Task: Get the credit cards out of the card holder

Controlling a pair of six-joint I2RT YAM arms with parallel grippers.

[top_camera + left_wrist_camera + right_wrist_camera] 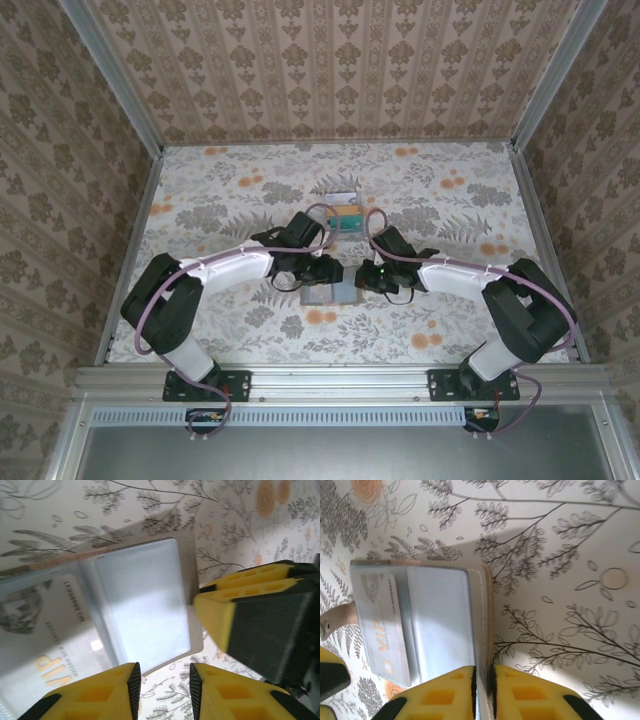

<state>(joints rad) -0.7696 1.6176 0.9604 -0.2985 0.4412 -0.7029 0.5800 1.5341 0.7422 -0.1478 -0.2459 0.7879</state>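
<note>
Right wrist: right gripper tight on edge of the card holder; left gripper slightly parted, empty.

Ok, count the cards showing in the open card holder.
1. A pale card lettered VIP lies in one panel of the card holder, under its clear sleeve; the other panel looks empty. More may be hidden behind it.

Card holder on table, before box

White-shelled arms with black joints, purple cables, yellow pocketed fingers on left hand and right hand.
</note>
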